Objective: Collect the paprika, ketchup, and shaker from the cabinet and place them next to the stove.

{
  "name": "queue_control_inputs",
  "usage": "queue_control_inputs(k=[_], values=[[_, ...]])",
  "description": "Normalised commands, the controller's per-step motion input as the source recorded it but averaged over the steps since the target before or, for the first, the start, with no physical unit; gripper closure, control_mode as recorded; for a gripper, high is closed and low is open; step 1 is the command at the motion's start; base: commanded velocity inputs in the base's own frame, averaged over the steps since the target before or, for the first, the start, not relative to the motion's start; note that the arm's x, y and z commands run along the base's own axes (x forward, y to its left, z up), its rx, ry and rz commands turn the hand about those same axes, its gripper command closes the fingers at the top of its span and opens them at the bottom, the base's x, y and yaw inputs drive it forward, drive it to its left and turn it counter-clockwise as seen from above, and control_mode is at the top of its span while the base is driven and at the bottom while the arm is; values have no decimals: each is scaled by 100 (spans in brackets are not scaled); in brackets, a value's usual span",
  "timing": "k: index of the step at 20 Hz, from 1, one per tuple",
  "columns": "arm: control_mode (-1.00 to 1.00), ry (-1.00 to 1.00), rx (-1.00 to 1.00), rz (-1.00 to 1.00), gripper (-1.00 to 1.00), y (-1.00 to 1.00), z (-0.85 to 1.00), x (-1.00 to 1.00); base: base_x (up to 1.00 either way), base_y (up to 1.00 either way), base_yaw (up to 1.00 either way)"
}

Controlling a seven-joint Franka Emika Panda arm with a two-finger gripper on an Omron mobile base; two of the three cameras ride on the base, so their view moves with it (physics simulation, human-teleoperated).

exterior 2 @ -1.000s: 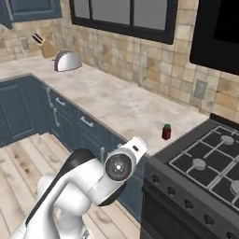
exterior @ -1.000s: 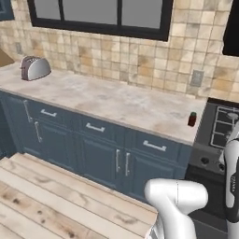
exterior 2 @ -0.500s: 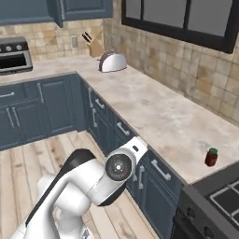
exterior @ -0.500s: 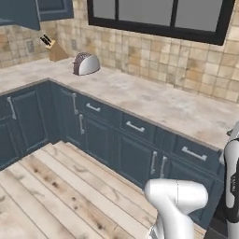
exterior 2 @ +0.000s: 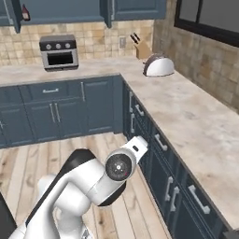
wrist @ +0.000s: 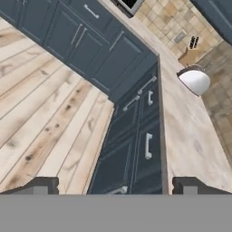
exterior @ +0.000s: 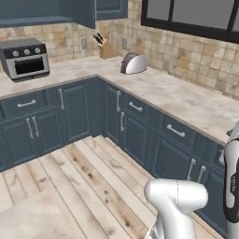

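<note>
**Hand view: claw empty and aimed low, ketchup high and far ahead**

Nearest, the claw (wrist: 115, 188) hangs with its two tips wide apart and nothing between them. It looks down over the plank floor (wrist: 41, 113) and the blue base cabinets (wrist: 131, 136) right below it. Just past those, the pale counter (wrist: 190, 136) runs away from the claw to the corner. Further along sit the silver toaster (wrist: 195, 79) and then the knife block (wrist: 191, 50).

From the right base view, the toaster oven (exterior 2: 58, 50) stands on the far run of counter, well ahead of the claw. Above and a little beyond it hangs the cabinet (exterior 2: 65, 10). Up in its open end, farthest of all, stands the ketchup (exterior 2: 25, 13), a dark bottle seen upright on the shelf.

So the bottle lies ahead of the claw and well above it, with its long axis vertical. As I judge it, the claw must rise a good way and tip up towards level, so the tips can close on the bottle from the sides.
</note>
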Motion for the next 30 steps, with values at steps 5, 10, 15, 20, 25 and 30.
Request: queue_control_inputs(k=[5,10,15,20,25,30], values=[[100,0,0,0,-100,0,0,0,49,59,34],[100,0,0,0,-100,0,0,0,81,9,21],[100,0,0,0,-100,0,0,0,91,22,16],[100,0,0,0,-100,0,0,0,89,23,14],[100,0,0,0,-100,0,0,0,87,9,11],[100,0,0,0,-100,0,0,0,89,1,8]])
